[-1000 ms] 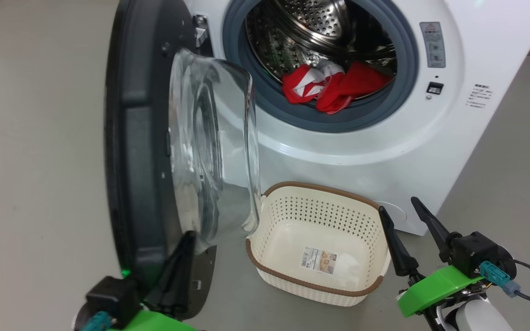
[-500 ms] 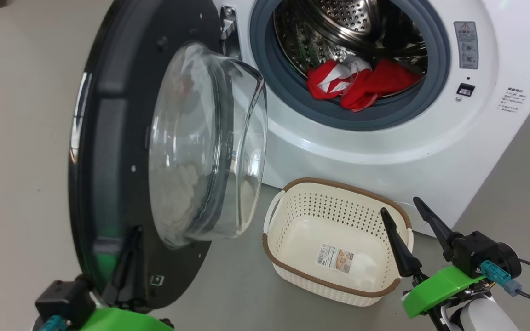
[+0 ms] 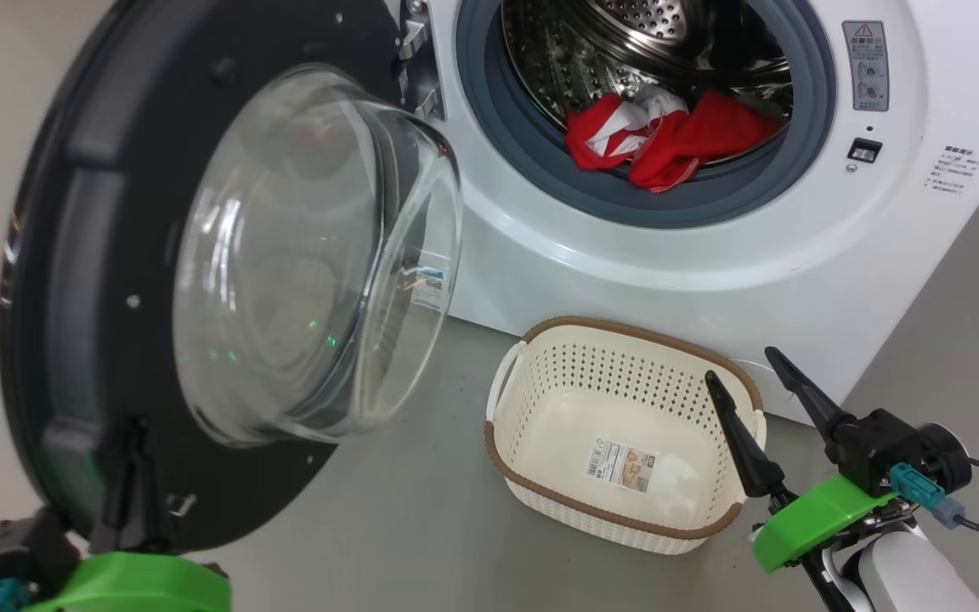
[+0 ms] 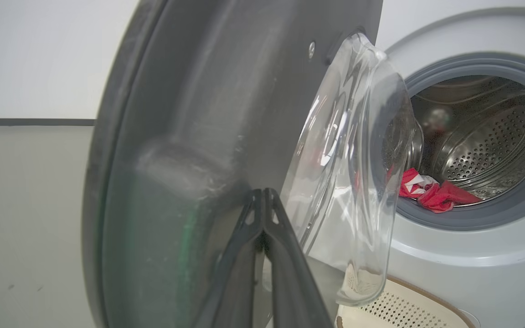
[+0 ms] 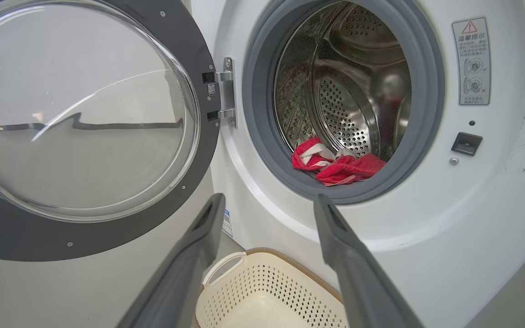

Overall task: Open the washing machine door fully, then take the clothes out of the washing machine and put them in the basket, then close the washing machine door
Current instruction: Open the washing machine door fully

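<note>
The washing machine (image 3: 710,280) stands with its round black washing machine door (image 3: 73,255) swung wide to the left, glass bowl facing me. Red and white clothes (image 3: 668,140) lie at the drum's front lip. The cream basket (image 3: 591,382) sits on the floor below the opening, holding just a label. My left gripper (image 3: 131,450) is shut, its fingers lying against the door's lower inner face; the left wrist view has the left gripper (image 4: 262,193) with tips together on the door (image 4: 176,114). My right gripper (image 3: 740,365) hangs open by the basket's right rim, nothing between its fingers.
In the right wrist view the open right gripper (image 5: 268,200) points toward the drum and the clothes (image 5: 335,164), with the basket (image 5: 267,282) below. Grey floor stretches left of the door and right of the machine. A cable trails from the right wrist.
The door has swung further open to the left, and my left gripper has moved left with it. The head view has shifted a little. The right gripper has barely moved.
</note>
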Robot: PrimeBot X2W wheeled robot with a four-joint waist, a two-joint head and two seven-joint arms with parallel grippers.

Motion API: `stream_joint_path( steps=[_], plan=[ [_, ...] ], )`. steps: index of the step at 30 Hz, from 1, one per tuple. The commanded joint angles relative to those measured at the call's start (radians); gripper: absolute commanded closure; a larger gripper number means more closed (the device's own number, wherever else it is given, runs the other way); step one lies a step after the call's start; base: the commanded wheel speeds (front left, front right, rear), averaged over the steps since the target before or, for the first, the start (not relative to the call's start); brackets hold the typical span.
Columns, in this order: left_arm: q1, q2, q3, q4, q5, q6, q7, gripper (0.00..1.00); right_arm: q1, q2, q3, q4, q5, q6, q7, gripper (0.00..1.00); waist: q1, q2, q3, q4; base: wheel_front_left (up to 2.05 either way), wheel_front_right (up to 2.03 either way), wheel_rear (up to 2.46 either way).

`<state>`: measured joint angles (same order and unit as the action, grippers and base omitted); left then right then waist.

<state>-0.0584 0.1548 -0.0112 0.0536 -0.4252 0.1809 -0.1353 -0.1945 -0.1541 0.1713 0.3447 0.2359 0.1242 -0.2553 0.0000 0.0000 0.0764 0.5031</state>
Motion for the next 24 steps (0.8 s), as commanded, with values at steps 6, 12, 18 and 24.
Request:
stream_joint_path(
  steps=[6,12,18,24],
  plan=[
    [-0.084,0.062,0.098,0.052,-0.030,0.017,-0.033,1.00,-0.035,-0.016,0.035,-0.014,-0.008,0.007,-0.006,0.00,0.0000,0.0000,0.010,-0.003,0.00,0.00,0.00],
    [-0.127,0.081,0.132,0.127,-0.050,0.009,-0.065,1.00,-0.044,-0.033,0.049,-0.005,-0.005,0.007,-0.006,0.00,0.0000,0.0000,0.024,-0.006,0.00,0.00,0.00],
    [-0.170,0.099,0.170,0.212,-0.075,-0.009,-0.095,1.00,-0.059,-0.040,0.065,-0.002,-0.003,0.007,-0.006,0.00,0.0000,0.0000,0.031,-0.012,0.00,0.00,0.00],
    [-0.212,0.116,0.202,0.280,-0.092,-0.028,-0.112,1.00,-0.068,-0.036,0.074,0.000,-0.002,0.007,-0.006,0.00,0.0000,0.0000,0.041,-0.015,0.00,0.00,0.00]
  ],
)
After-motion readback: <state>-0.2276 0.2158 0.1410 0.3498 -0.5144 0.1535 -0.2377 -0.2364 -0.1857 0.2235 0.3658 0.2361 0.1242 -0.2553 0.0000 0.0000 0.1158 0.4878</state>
